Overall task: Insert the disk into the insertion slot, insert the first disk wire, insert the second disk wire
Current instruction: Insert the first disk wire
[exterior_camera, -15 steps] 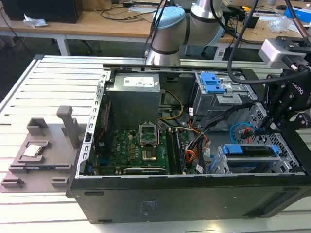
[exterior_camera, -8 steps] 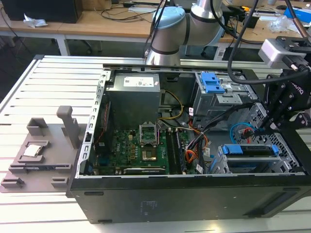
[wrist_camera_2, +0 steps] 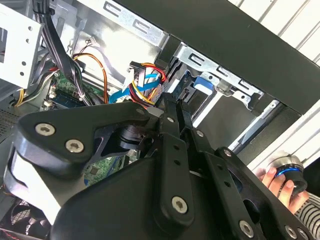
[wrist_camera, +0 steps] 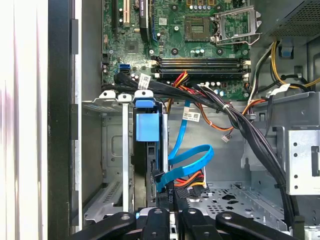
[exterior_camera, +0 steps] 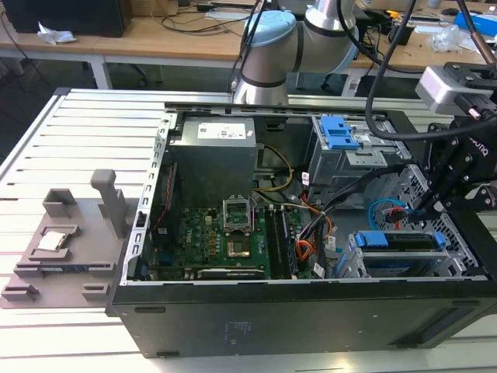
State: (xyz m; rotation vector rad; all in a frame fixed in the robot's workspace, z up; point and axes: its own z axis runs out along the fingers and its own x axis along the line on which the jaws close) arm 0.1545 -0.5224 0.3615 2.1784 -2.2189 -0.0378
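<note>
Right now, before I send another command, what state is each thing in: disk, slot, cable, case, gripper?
disk: seated in the insertion slot, blue caddy tab showing.
insertion slot: filled by the disk.
blue cable: looped, connector at the disk's edge; seating unclear.
computer case: side open.
gripper: inside the case, close to the wires by the disk.

You're looking at a bright blue caddy around the grey disk (exterior_camera: 400,242), and the insertion slot (exterior_camera: 349,264) is plain silver with a dotted hole pattern. The motherboard (wrist_camera: 175,30) is green. The flat cable (wrist_camera: 187,160) is light blue, and the wire bundle (wrist_camera_2: 142,75) goes red, yellow and orange. The gripper (wrist_camera_2: 169,102) is matte black, like the case (exterior_camera: 272,318). The table (exterior_camera: 78,132) is white with ridged stripes.
</note>
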